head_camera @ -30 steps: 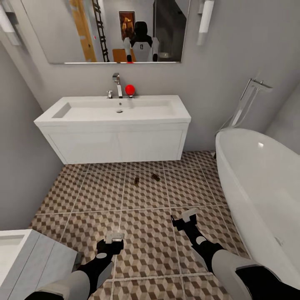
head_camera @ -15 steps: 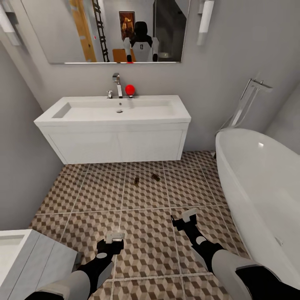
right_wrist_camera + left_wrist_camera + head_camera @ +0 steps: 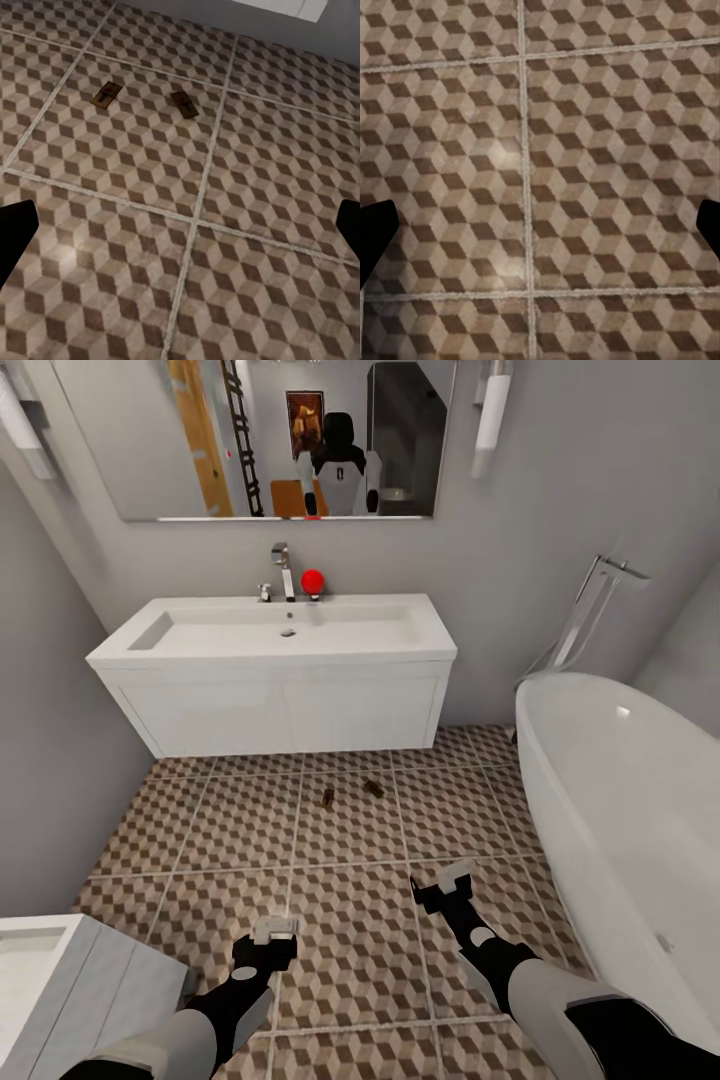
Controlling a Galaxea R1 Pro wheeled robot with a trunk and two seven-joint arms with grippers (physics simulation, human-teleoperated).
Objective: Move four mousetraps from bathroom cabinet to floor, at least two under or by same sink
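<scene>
Mousetraps: two small flat tan wooden boards with dark wire parts, one (image 3: pixel 327 796) and the other (image 3: pixel 373 788), lie near each other on the floor just in front of the sink; the right wrist view shows them too (image 3: pixel 106 94) (image 3: pixel 184 104).
Floor: large square tiles with a brown, beige and white cube pattern (image 3: pixel 240 830) and pale grout lines.
Sink: white rectangular wall-hung basin with a boxy front (image 3: pixel 275 690) and a chrome tap; a white oval bathtub (image 3: pixel 620 810) stands beside it.
Left gripper (image 3: pixel 272 932): empty, fingers spread apart, low over bare tiles.
Right gripper (image 3: pixel 447 884): empty, fingers apart, well short of the traps.
Progress: two traps look placed by the sink; two more are probably left to fetch.
Handling: each trap is likely light, stiff and thin, prone to sliding on tile; best pinched across the long wooden edges, clear of the wire.
</scene>
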